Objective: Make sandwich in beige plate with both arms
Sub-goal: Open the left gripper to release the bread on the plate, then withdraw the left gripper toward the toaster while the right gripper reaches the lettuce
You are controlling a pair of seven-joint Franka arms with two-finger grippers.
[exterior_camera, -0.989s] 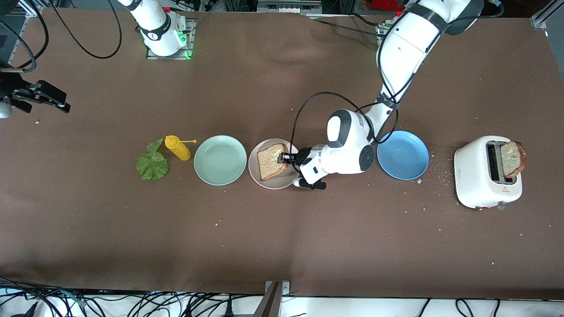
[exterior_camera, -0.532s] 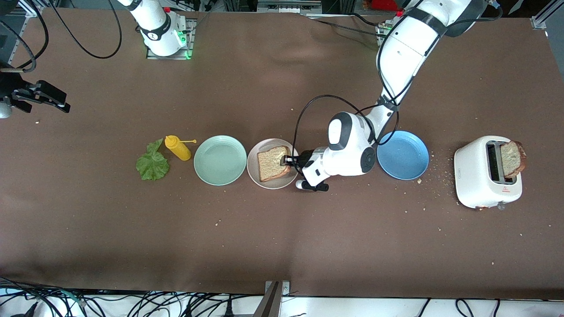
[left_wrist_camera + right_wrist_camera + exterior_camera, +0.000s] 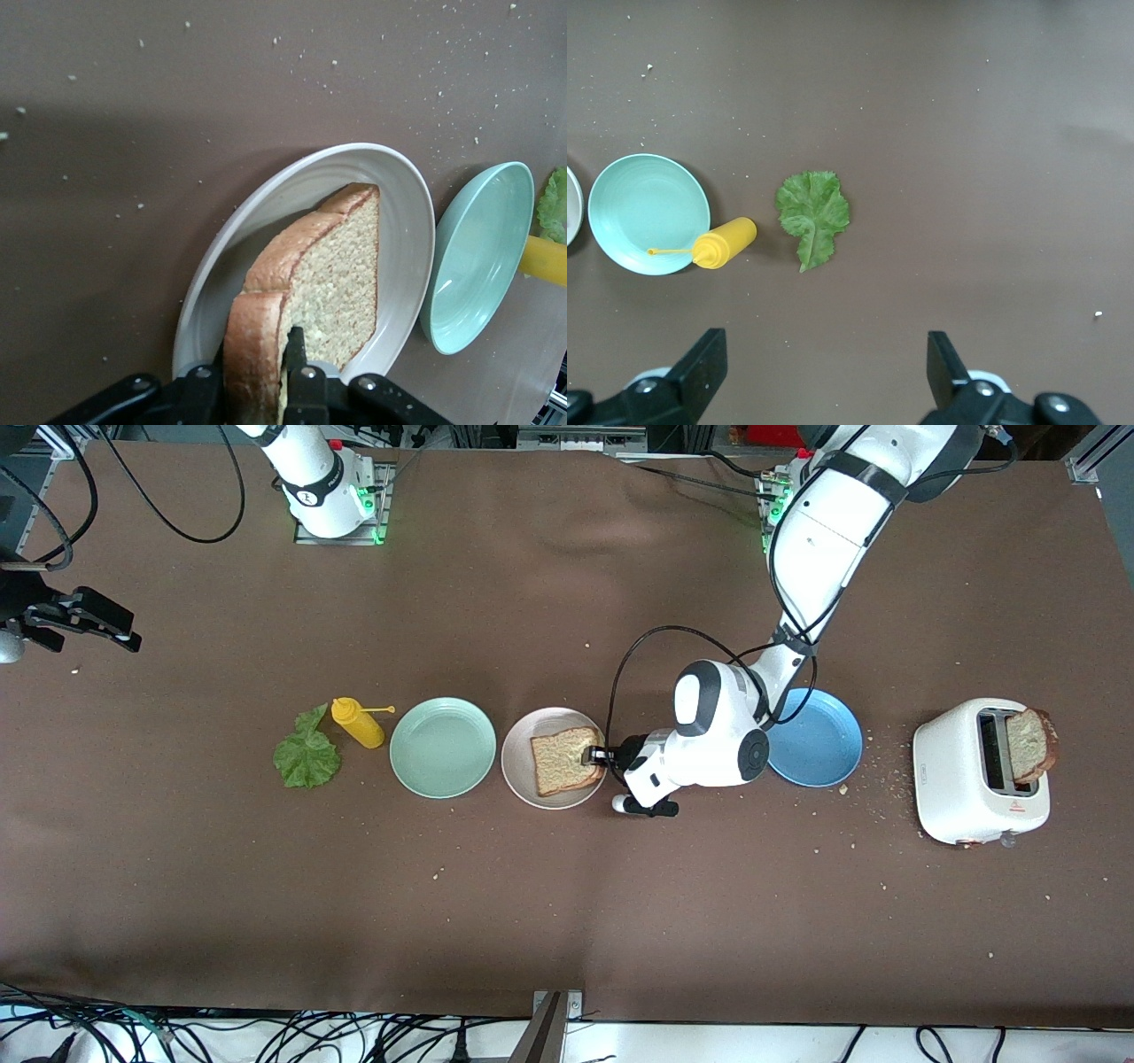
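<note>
L gripper [image 3: 595,757] sat low at the beige plate [image 3: 523,775], fingers [image 3: 294,354] either side of the bread slice [image 3: 567,761] edge; can't tell if they were pinching it or just parted. Slice lay flat in the plate, crust edge toward the gripper. The plate stood mid-tabletop in a row w/ the mint-green plate [image 3: 442,747] just beside it toward the R arm's end and the blue plate [image 3: 819,737] toward the L arm's end, partly covered by the L arm's wrist. Next past the mint plate: yellow squeeze bottle [image 3: 357,723], then lettuce leaf [image 3: 306,751]. White toaster [image 3: 979,771] near the L arm's end, second bread slice [image 3: 1032,745] sticking up from its slot, crumbs scattered round it. R gripper [image 3: 75,618] waited up over the tabletop edge at the R arm's end, fingers [image 3: 700,359] spread wide, nothing between them.
</note>
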